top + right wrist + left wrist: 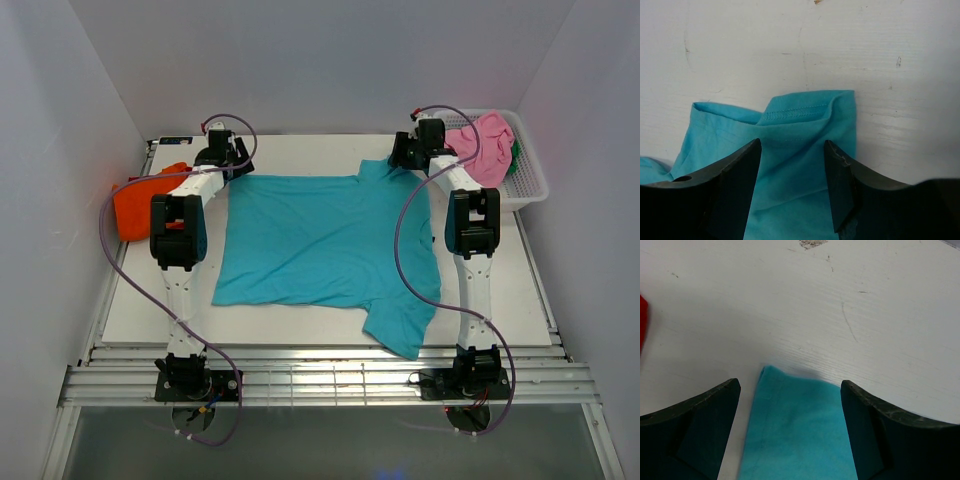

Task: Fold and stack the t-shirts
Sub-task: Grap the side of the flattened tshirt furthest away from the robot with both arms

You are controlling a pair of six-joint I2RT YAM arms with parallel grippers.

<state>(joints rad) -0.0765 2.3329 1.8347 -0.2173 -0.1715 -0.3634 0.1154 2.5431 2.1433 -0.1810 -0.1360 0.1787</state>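
Note:
A teal t-shirt [325, 240] lies spread on the white table, one sleeve hanging toward the near edge. My left gripper [228, 160] is open at the shirt's far left corner; that teal corner [795, 430] lies between its fingers. My right gripper [405, 155] is open over the far right sleeve, whose hemmed, bunched cloth [800, 130] sits between its fingers. An orange shirt [140, 205] lies folded at the table's left edge. A pink shirt [480, 145] with a bit of green [514, 160] sits in the basket.
A white lattice basket [528, 185] stands at the far right of the table [300, 150]. White walls enclose the left, back and right. A metal rail runs along the near edge by the arm bases.

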